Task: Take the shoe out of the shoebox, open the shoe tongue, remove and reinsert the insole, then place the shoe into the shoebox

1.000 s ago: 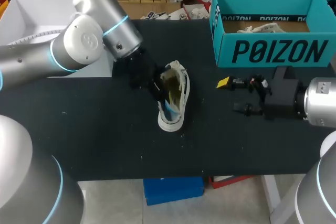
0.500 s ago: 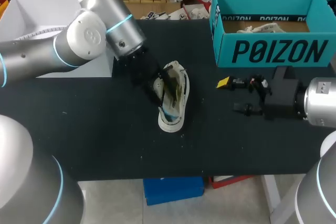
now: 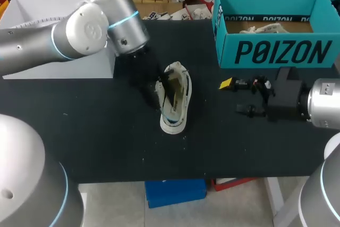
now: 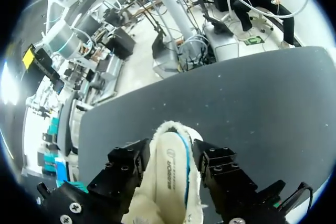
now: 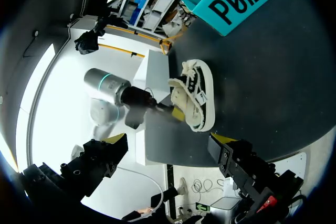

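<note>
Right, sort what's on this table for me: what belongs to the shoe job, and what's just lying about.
Job:
- shoe, on the table at the left hand
- teal shoebox
- right hand, open, apart from the shoe

Lying about:
- white box at the table's left
- paper inside the shoebox

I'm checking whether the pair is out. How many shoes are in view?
1. The shoe lies at the table's middle, outside the shoebox. Something pale shows inside the shoebox; whether a second shoe is hidden there cannot be told.
</note>
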